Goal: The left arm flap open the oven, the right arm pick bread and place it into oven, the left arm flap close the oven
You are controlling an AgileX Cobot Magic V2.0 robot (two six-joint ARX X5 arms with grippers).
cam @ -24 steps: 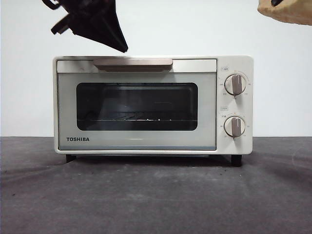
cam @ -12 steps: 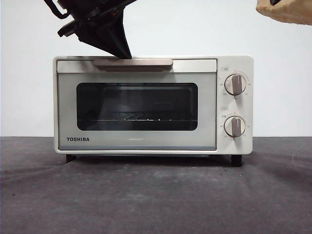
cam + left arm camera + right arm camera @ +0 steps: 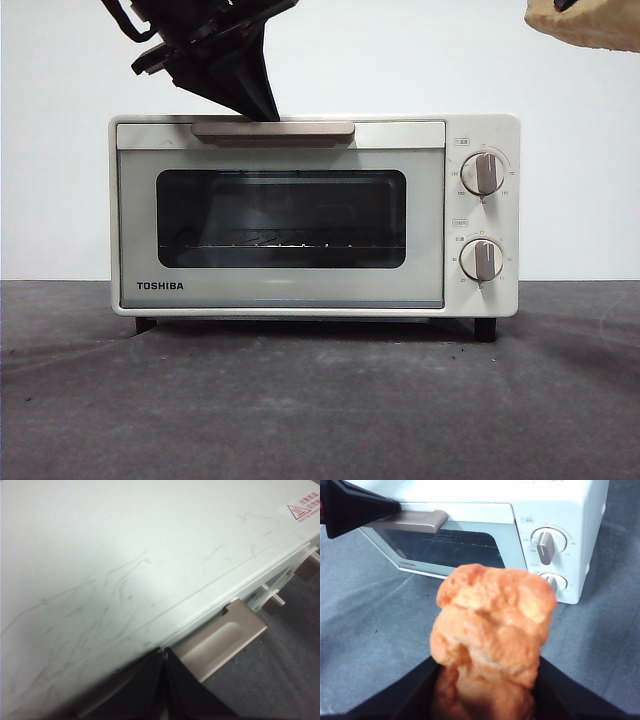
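Left gripper [image 3: 262,108] has dropped to the oven [image 3: 300,290] top, jaws pressed together, tip at the handle [image 3: 273,129] to hook the shut door down, while right gripper [image 3: 485,690] pinches the bread [image 3: 490,630] aloft, waiting off the oven's knob side.

front low, level; wrists close; share oven [image 3: 313,214]

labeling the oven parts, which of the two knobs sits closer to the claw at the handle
The upper knob. It sits level with the top of the window, nearer the left claw at the handle; the lower knob is farther down.
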